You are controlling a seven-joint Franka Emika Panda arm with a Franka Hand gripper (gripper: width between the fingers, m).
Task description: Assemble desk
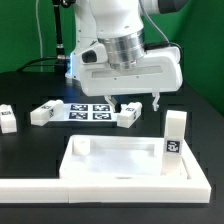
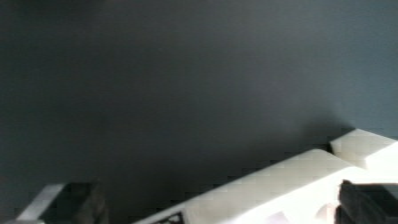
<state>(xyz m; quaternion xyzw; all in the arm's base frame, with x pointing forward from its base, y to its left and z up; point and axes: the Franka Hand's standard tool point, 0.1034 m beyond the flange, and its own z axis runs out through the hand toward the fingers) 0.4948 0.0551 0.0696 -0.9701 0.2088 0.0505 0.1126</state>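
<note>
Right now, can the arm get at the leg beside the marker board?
Likely yes: the jaws stand open close above that leg, and nothing lies between them.

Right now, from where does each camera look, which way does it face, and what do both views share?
Exterior view: it sits off the arm, a little above the table, and looks across the desk top toward the arm. The gripper and the white wrist show from outside.
Wrist view: it sits on the wrist and faces down past the fingertips at the dark table and a white part that I cannot identify.
Shared: the open gripper and the dark table.
</note>
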